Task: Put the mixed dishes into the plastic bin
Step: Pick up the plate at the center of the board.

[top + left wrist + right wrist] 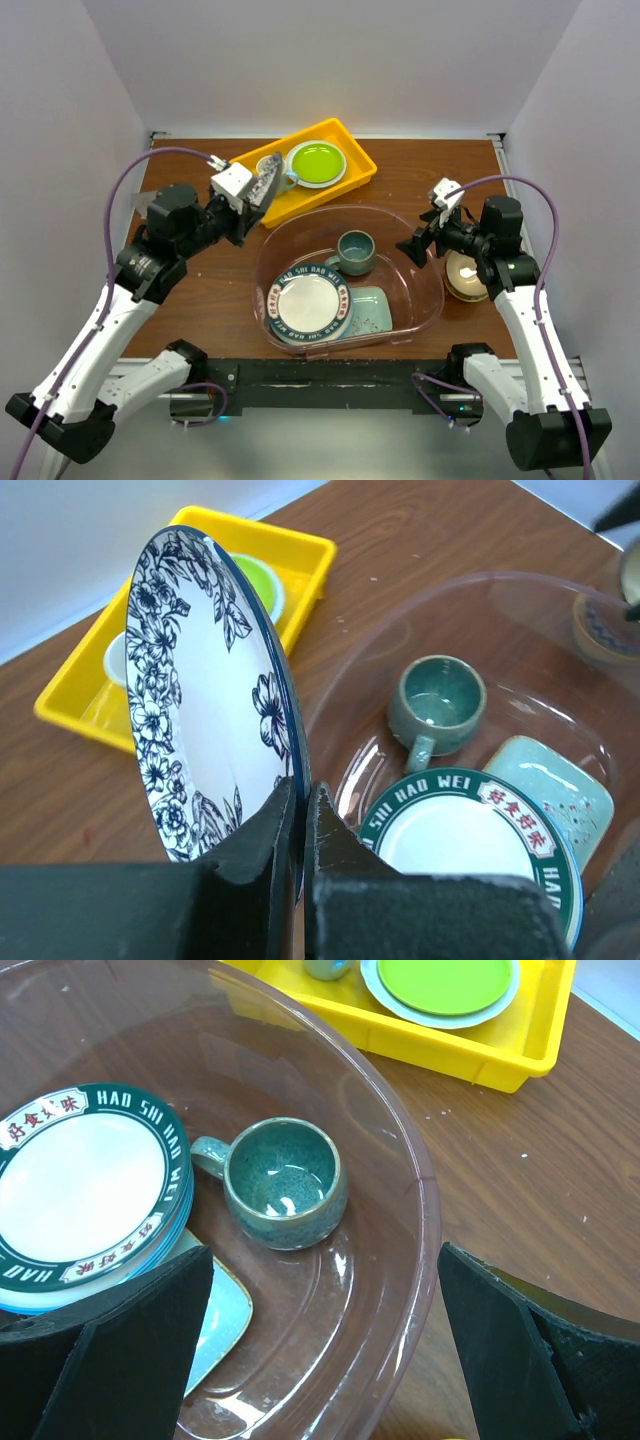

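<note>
My left gripper (303, 790) is shut on the rim of the blue-floral plate (200, 690), holding it on edge in the air. In the top view that plate (268, 184) hangs over the left end of the yellow tray. Inside the bin lie the dark teal mug (355, 250), the white plate with a red-and-green rim (310, 303) and, partly under it, the mint-green tray (375, 308). My right gripper (322, 1260) stands open and empty above the bin's right rim (425, 1210), near the mug (283, 1182). A tan bowl (465, 275) sits right of the bin, partly hidden by the right arm.
The yellow tray (345, 138) stands at the back of the table with a lime-green plate (316, 162) and a white mug (272, 172) in it. White walls close in on the left, right and back.
</note>
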{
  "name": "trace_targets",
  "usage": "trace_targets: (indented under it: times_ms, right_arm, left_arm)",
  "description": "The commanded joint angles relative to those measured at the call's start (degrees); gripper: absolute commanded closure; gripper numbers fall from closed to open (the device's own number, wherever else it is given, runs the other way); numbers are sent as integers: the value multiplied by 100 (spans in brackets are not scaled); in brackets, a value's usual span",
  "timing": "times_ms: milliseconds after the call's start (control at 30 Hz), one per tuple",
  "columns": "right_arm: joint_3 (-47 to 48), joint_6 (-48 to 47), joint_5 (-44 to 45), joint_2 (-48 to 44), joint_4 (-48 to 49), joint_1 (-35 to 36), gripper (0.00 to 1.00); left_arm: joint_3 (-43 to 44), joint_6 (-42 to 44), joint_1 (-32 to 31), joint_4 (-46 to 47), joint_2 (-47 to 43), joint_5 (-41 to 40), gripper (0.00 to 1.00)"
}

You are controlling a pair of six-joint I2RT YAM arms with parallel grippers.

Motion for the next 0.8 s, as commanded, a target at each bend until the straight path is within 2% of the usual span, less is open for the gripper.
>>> trace_targets:
  times_ms: [0,433,767]
  right_arm:
    - [-37,-35,61,-5,243,-26,1]
    - [227,96,43,82,138,-69,1]
    - [1350,-132,-483,495,-976,-69,1]
  left_arm:
    - [-54,862,-657,1303,-167,69,100]
    - [-669,1952,-1265,1918,-308,174,100]
    - [-1249,2725,-1660,2358,-439,104,100]
